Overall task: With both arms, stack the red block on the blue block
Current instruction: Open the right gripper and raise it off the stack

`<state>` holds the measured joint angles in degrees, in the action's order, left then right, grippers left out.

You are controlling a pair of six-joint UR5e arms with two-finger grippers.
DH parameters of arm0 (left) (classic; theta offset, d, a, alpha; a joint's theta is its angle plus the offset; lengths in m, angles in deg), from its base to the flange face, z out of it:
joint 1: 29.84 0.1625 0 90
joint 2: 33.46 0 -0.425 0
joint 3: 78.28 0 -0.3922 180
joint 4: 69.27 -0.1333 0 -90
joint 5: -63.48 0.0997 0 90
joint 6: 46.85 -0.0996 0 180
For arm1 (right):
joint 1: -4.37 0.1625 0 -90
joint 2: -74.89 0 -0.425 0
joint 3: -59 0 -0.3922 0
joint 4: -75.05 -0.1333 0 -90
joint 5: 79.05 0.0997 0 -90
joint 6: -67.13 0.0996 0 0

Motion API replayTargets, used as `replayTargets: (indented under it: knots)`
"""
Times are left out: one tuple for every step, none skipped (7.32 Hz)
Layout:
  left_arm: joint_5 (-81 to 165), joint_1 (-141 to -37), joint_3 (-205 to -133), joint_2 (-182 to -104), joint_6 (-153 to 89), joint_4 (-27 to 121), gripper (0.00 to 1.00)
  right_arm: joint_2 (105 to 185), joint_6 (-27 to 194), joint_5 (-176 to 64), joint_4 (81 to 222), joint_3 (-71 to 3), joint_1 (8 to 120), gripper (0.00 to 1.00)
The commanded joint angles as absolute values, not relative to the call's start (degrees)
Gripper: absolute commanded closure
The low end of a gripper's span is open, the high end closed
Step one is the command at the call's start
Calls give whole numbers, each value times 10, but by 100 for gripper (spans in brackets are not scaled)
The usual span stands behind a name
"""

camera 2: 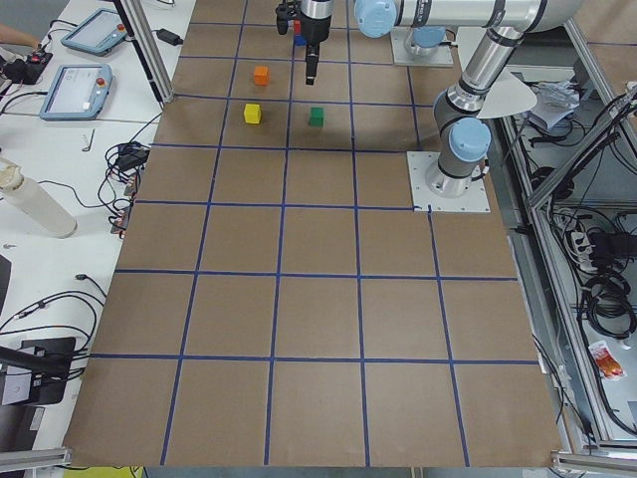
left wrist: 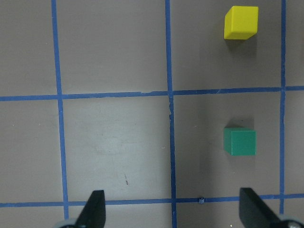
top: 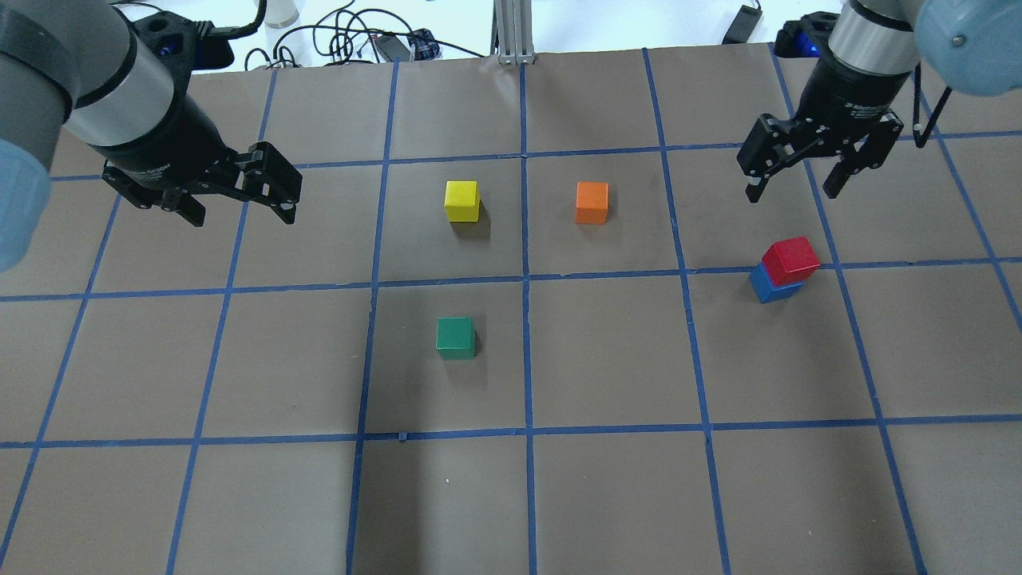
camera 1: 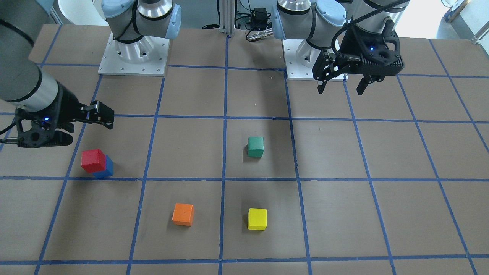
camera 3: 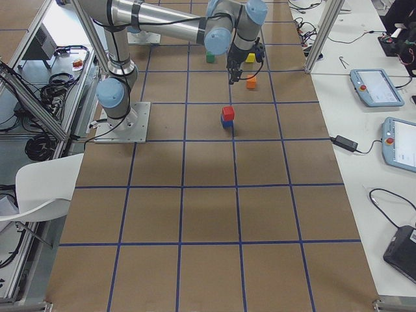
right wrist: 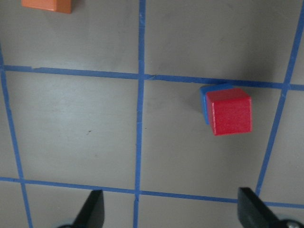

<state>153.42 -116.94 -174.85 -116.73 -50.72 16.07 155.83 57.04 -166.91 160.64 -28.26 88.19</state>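
Observation:
The red block (top: 790, 257) sits on top of the blue block (top: 771, 286), slightly offset, on the table's right side. The stack also shows in the front view (camera 1: 93, 159) and in the right wrist view (right wrist: 230, 111), where only a blue sliver (right wrist: 204, 96) shows. My right gripper (top: 794, 185) is open and empty, raised above the table just beyond the stack and apart from it; it also shows in the front view (camera 1: 91, 131). My left gripper (top: 239, 206) is open and empty, raised over the far left; it also shows in the front view (camera 1: 341, 87).
A yellow cube (top: 462, 200) and an orange cube (top: 592, 202) stand in the far middle squares. A green cube (top: 456, 337) stands nearer, left of centre. Blue tape lines grid the brown table. Cables lie beyond the far edge.

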Motion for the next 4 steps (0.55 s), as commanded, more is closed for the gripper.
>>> replayTargets:
  knots:
    - [1534, -1170, -1749, -1169, -507, 160, 0, 1611, 645, -1669, 1593, -282, 947, 0]
    - [1534, -1169, -1749, -1167, -509, 160, 0, 1610, 652, -1668, 1599, -285, 950, 0]
    - [1534, -1169, -1749, -1167, -508, 160, 0, 1615, 687, -1668, 1593, -284, 952, 0]
    - [1534, -1169, -1749, -1168, -508, 160, 0, 1623, 751, -1669, 1593, -286, 952, 0]
